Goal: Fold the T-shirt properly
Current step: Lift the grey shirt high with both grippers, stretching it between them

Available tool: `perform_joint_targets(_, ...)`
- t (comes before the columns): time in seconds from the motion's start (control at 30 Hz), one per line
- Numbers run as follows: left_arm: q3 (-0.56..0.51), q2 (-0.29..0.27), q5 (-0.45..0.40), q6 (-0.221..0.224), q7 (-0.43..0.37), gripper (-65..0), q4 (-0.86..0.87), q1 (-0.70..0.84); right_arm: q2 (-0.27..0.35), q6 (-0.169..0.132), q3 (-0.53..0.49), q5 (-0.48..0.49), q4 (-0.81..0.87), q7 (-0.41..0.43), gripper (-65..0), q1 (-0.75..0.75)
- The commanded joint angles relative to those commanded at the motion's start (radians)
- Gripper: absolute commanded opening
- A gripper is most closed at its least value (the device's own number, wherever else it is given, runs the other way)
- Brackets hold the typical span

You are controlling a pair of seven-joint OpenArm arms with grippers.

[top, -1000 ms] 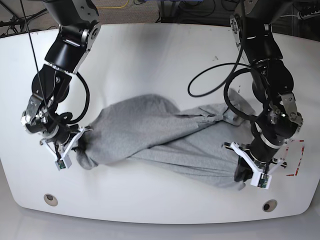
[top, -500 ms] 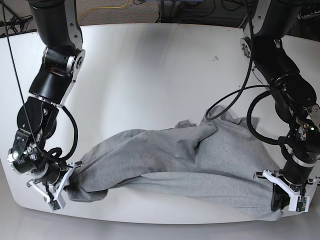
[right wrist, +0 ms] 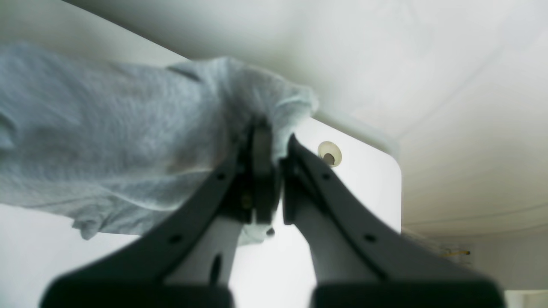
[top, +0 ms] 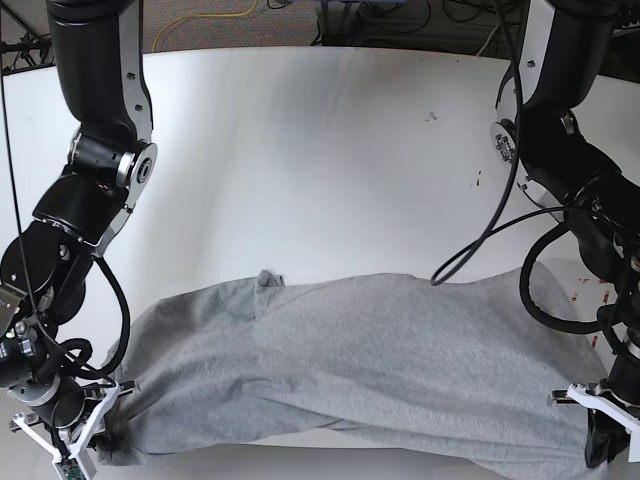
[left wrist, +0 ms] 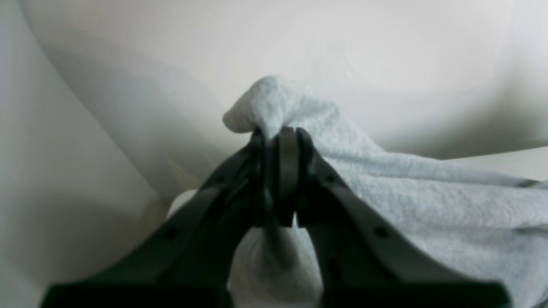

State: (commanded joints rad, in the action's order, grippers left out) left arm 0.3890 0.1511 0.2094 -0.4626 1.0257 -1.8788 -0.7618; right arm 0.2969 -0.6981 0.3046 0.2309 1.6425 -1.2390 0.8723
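t-shirt [top: 360, 345]: grey, stretched wide along near edge of white table [top: 300, 150]. left gripper [left wrist: 278, 141] and right gripper [right wrist: 269, 145]: each clamped on a bunched corner.

White table [top: 320, 130]; round grommet hole [right wrist: 329, 153] near corner; cables [top: 240, 10] behind

High base overview; two close wrist views

Heather-grey T-shirt [top: 360, 350], plain, on a white table [top: 320, 150]; black claws [left wrist: 278, 141].
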Motion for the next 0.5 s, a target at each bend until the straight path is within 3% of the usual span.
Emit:
perform_joint_targets(0.3,0.000,0.008,-0.003,0.000,0.002,-65.0,0.003,-0.046,0.061,0.000,-0.092,-0.003,-0.031,0.011,-65.0,0.092)
perform_joint_targets(0.5,0.000,0.014,-0.003,0.000,0.003,-65.0,0.021,-0.097,0.077,0.000,-0.097,-0.005,-0.083,0.017,-65.0,0.175)
